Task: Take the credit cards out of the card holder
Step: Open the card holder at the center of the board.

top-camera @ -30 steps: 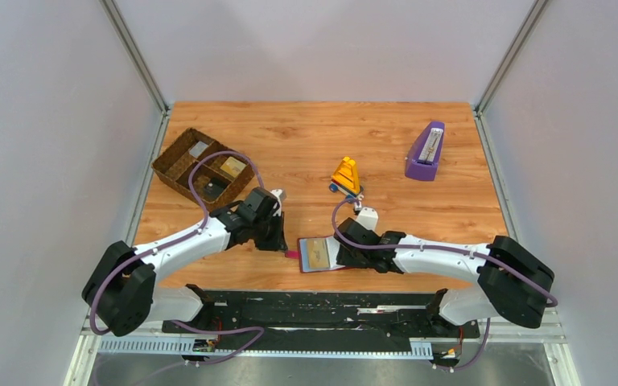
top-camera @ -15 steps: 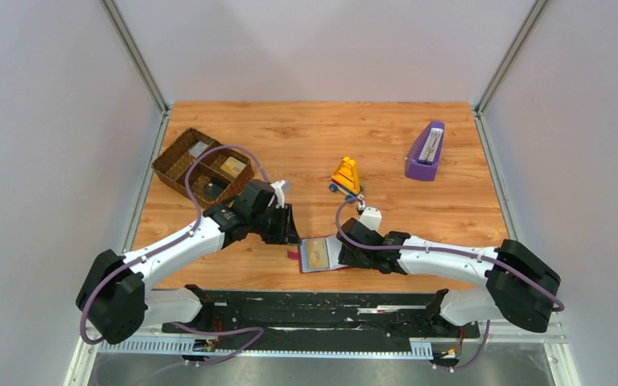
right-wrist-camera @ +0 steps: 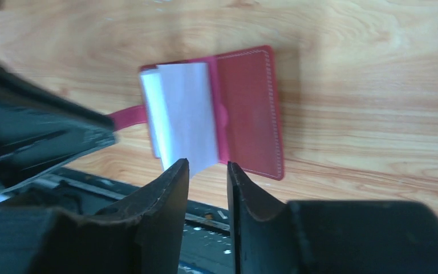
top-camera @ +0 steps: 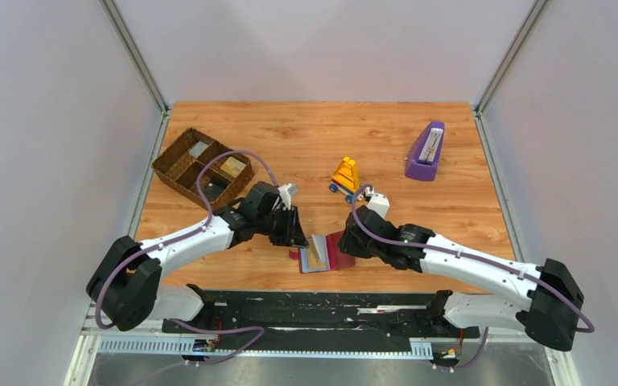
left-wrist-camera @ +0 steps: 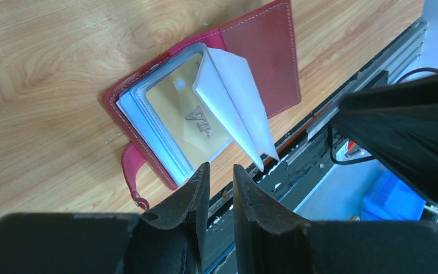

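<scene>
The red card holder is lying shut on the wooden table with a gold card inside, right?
No, the card holder lies open, not shut. The left wrist view shows its red covers spread flat on the wooden table, the clear sleeves standing up and the gold card inside one.

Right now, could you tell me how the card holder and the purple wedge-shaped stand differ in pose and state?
The card holder lies flat and open, sleeves lifted off a gold card; the purple wedge-shaped stand sits upright. The card holder is dark red and lies at the near edge; the stand is purple, at the far right. Both rest on the wooden table.
</scene>
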Controlling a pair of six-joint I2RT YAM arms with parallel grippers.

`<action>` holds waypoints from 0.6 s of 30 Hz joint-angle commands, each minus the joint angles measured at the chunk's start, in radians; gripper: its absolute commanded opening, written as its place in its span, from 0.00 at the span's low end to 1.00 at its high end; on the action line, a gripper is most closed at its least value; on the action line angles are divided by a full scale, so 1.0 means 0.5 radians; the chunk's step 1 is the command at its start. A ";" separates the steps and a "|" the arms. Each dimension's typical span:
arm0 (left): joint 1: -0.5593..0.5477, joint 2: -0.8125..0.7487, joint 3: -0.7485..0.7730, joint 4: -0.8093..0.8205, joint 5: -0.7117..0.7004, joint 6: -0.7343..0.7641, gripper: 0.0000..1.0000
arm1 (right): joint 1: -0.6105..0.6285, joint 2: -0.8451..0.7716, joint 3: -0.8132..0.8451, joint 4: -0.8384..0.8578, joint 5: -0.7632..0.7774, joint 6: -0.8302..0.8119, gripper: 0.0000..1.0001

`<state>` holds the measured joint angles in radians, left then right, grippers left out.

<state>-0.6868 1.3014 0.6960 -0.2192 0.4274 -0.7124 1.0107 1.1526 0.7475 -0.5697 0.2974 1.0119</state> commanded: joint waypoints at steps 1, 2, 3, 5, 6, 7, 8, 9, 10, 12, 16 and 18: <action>-0.008 0.085 -0.043 0.147 0.038 -0.006 0.28 | 0.016 -0.119 0.110 0.170 -0.142 -0.152 0.30; -0.007 0.091 -0.049 0.167 0.040 -0.005 0.28 | 0.016 -0.131 0.098 0.277 -0.221 -0.197 0.30; -0.007 0.107 -0.062 0.177 0.039 -0.007 0.27 | 0.016 -0.126 0.081 0.380 -0.293 -0.231 0.29; -0.007 0.132 -0.086 0.217 0.033 -0.004 0.26 | 0.018 -0.075 0.074 0.539 -0.425 -0.249 0.27; -0.007 0.153 -0.091 0.240 0.020 -0.001 0.26 | 0.027 -0.039 0.091 0.554 -0.439 -0.236 0.27; -0.008 0.163 -0.096 0.253 0.017 0.003 0.25 | 0.036 -0.012 0.106 0.551 -0.424 -0.225 0.27; -0.007 0.187 -0.097 0.258 0.013 0.004 0.25 | 0.045 0.012 0.114 0.554 -0.411 -0.219 0.26; -0.007 0.196 -0.099 0.271 0.018 0.000 0.25 | 0.049 0.027 0.118 0.559 -0.409 -0.215 0.26; -0.007 0.202 -0.103 0.283 0.027 -0.002 0.25 | 0.049 0.043 0.119 0.574 -0.417 -0.218 0.26; -0.007 0.200 -0.116 0.302 0.034 -0.010 0.24 | 0.058 0.081 0.116 0.627 -0.462 -0.216 0.26; -0.007 0.206 -0.122 0.320 0.026 -0.003 0.24 | 0.110 0.191 0.149 0.662 -0.452 -0.186 0.24; -0.007 0.229 -0.123 0.362 0.056 -0.015 0.24 | 0.131 0.211 0.159 0.658 -0.423 -0.178 0.24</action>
<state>-0.6868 1.4067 0.6403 -0.1085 0.4362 -0.7124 1.0504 1.2354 0.7784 -0.2985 0.0818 0.9192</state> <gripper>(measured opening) 0.240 0.246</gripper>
